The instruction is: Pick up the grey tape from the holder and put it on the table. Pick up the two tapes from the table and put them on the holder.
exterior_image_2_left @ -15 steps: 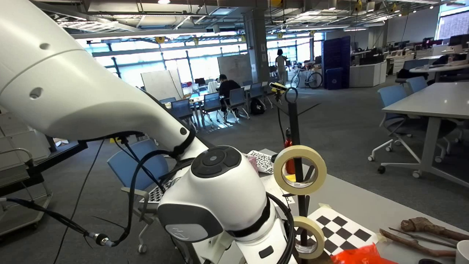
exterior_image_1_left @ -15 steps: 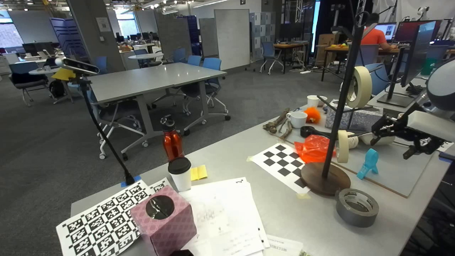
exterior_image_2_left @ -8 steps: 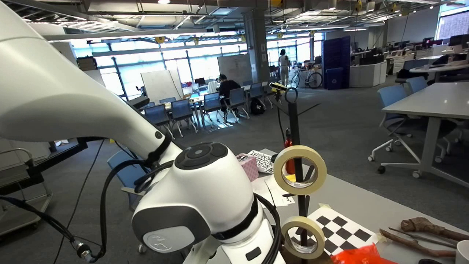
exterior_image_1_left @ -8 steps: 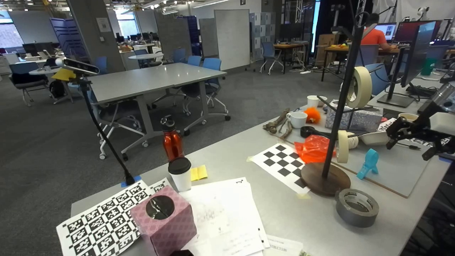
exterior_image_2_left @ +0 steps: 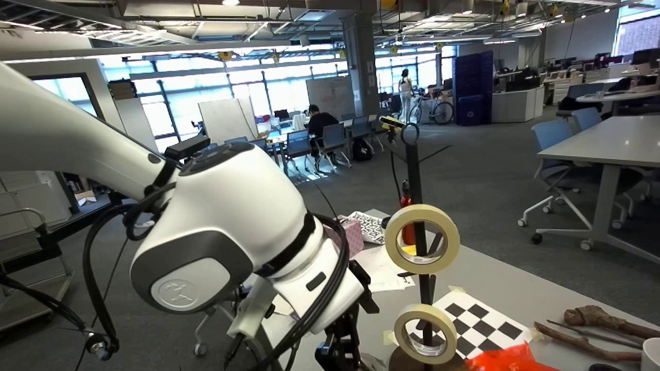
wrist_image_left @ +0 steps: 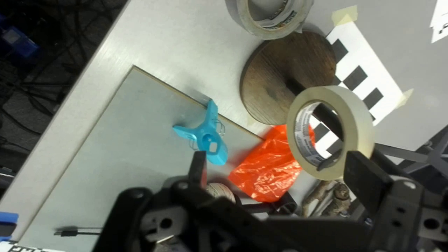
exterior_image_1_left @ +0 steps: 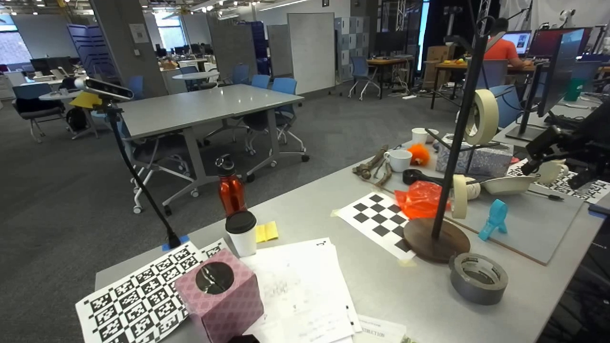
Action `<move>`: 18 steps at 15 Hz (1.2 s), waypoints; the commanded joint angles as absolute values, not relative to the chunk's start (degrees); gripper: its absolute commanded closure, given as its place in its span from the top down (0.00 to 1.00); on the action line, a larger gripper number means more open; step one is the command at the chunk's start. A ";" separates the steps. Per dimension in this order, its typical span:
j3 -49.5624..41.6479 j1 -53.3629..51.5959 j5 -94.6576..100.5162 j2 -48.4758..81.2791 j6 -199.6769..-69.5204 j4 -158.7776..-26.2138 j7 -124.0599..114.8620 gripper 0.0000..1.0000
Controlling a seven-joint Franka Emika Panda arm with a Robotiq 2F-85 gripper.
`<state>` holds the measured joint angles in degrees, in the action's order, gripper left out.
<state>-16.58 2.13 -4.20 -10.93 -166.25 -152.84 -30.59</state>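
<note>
Seemingly finished: the dark-grey tape roll (exterior_image_1_left: 480, 291) lies lower right on the pale counter (exterior_image_1_left: 400, 290), two cream tape rings (exterior_image_1_left: 489, 116) hang from the black pole (exterior_image_1_left: 457, 143). My pincer (wrist_image_left: 278, 163) gapes wide, empty.

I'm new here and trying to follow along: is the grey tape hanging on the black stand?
No: in an exterior view the grey tape lies on the table, beside the black stand.
</note>
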 commanded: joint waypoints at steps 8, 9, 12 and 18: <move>-3.03 5.28 -10.94 -23.84 -167.31 -156.28 -28.12 1.00; -2.31 5.64 -10.77 -24.19 -167.44 -156.34 -28.13 1.00; -0.36 7.24 -9.26 -25.13 -168.50 -156.81 -27.78 1.00; 2.76 9.72 -9.32 -24.78 -169.01 -156.05 -28.18 1.00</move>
